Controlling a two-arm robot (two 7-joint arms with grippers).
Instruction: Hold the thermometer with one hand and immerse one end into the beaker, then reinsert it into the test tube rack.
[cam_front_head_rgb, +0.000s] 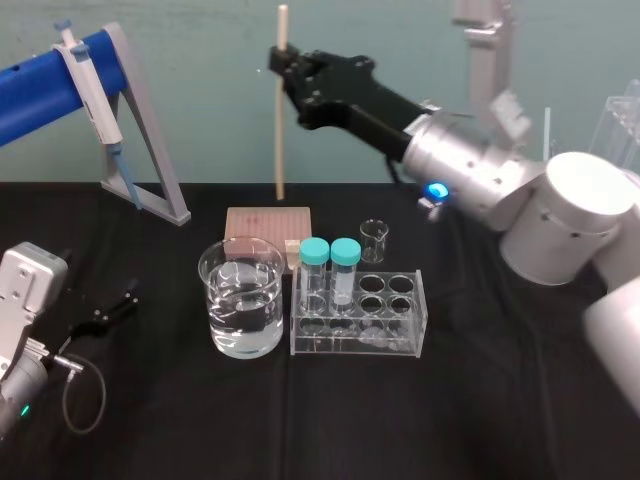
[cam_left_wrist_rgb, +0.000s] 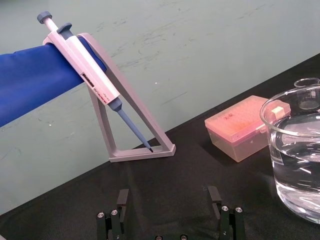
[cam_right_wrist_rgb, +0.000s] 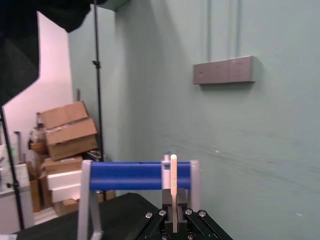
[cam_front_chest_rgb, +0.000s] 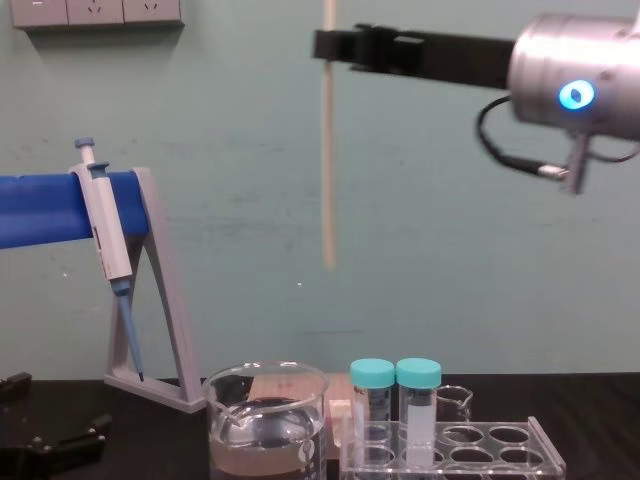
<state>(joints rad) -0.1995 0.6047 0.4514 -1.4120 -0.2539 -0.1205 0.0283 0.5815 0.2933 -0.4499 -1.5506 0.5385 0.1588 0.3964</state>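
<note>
My right gripper (cam_front_head_rgb: 284, 66) is shut on the thermometer (cam_front_head_rgb: 281, 120), a thin cream-white rod hanging upright high above the table. It grips the rod near its top end, behind and above the beaker (cam_front_head_rgb: 243, 297). In the chest view the thermometer (cam_front_chest_rgb: 328, 150) hangs from the gripper (cam_front_chest_rgb: 333, 45) with its lower tip well above the beaker (cam_front_chest_rgb: 265, 425). The right wrist view shows the rod (cam_right_wrist_rgb: 173, 180) pinched between the fingers (cam_right_wrist_rgb: 167, 212). The wide glass beaker holds liquid. Just right of it stands the clear test tube rack (cam_front_head_rgb: 400, 335) with two teal-capped tubes. My left gripper (cam_front_head_rgb: 108, 310) rests open at the table's left.
A grey-and-blue pipette stand (cam_front_head_rgb: 150, 150) with a pipette (cam_front_head_rgb: 95, 90) stands at the back left. A pink tip box (cam_front_head_rgb: 268, 225) sits behind the beaker. A small clear beaker (cam_front_head_rgb: 373, 240) stands behind the rack. The table is covered in black cloth.
</note>
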